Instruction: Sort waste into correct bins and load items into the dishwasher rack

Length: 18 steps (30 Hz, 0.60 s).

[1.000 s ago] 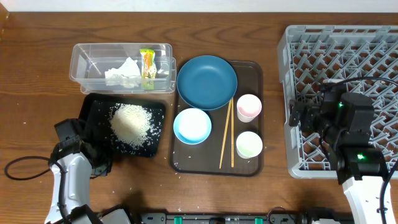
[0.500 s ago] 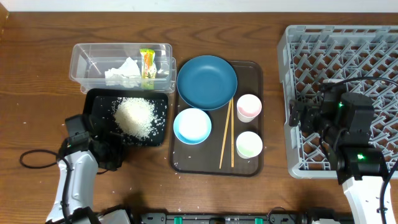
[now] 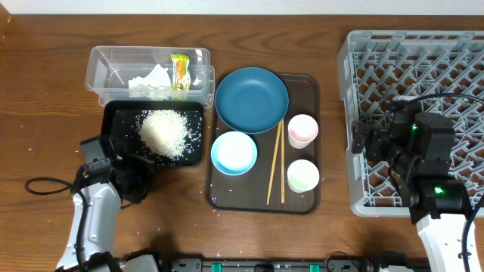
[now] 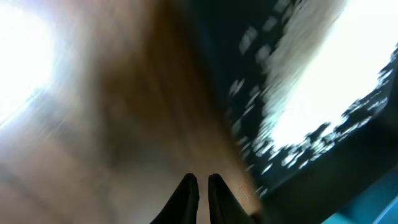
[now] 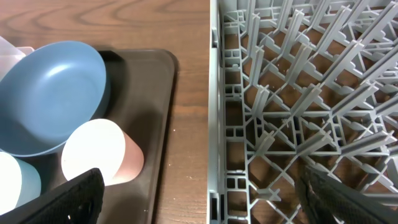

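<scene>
Overhead, a wooden surface [image 3: 45,91] holds a clear tub [image 3: 102,64] with crumpled tissue [image 3: 151,81] and a snack wrapper [image 3: 180,74] inside. It touches a black tray [image 3: 117,113] heaped with rice [image 3: 165,132]. Left fingers [image 4: 188,196], pressed together and empty, sit by that tray's near left corner. A brown tray [image 3: 306,200] carries a blue plate [image 3: 251,100], bowl [image 3: 234,152], far cup [image 3: 302,130], near cup [image 3: 302,175] and chopsticks [image 3: 277,162]. Right fingers [image 5: 71,199], spread wide and empty, hover at the grey rack [image 3: 423,60]'s left edge

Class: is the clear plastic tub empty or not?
Not empty: the clear tub holds crumpled white tissue and a snack wrapper, seen from overhead.
</scene>
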Motion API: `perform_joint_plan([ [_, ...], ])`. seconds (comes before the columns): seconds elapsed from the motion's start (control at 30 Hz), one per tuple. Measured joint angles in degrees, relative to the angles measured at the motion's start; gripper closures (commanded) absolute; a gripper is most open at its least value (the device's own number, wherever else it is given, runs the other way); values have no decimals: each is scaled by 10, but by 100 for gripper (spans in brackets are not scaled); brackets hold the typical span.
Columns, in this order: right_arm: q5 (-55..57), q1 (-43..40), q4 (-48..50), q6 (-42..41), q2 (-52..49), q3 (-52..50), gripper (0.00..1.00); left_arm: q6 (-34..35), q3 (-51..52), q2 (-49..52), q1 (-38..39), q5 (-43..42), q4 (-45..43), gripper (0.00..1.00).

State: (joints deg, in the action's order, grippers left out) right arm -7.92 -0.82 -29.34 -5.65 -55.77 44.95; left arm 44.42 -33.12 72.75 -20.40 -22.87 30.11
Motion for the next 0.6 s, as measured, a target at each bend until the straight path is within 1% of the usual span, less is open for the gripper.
perform_joint_plan([
  [0.17,0,0,0,0,0,0,2,-79,0,-19,0,-7,43,89],
  [0.23,0,0,0,0,0,0,2,-115,-6,-37,4,-8,65,83],
  [0.27,0,0,0,0,0,0,2,-137,-12,-48,9,-8,76,75],
  [0.33,0,0,0,0,0,0,2,-180,-36,-68,23,-8,99,68],
  [0.37,0,0,0,0,0,0,2,-199,-50,-77,38,-8,104,66],
  [0.47,0,0,1,0,0,0,2,-248,-106,-87,90,-7,120,64],
  [0.6,0,0,3,0,0,0,2,-282,-168,-71,179,-8,121,64],
])
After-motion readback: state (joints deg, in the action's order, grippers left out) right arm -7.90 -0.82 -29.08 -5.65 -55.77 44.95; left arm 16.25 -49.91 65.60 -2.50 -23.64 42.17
